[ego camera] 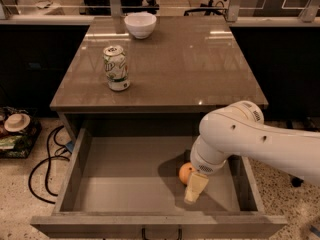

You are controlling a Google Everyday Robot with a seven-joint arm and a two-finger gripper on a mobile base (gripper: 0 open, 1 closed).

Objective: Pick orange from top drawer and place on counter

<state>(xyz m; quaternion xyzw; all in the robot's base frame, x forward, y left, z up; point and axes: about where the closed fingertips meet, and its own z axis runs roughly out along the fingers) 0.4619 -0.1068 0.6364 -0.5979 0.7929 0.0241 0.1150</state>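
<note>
The drawer (125, 181) below the desk (190, 64) is pulled all the way out, and its grey floor is in plain view. It holds one orange (185, 172), which lies on the floor towards the right side and nearer the front wall than the back. It is the only loose thing in the drawer.

The gripper (193, 193) reaches down into the same drawer at the end of the thick white arm (250, 139), which comes in from the right. Its pale tip points at the drawer floor and sits right against the right side of the orange, hiding part of the fruit. I cannot tell whether it has closed on the orange or only stands beside it.

Two things stand on the desk. One is a drinks can (116, 68), upright near the left edge. The other is a white bowl (140, 24), at the far edge and well apart from the can.

Dark cables (45, 159) lie looped on the speckled floor to the left of the drawer.
</note>
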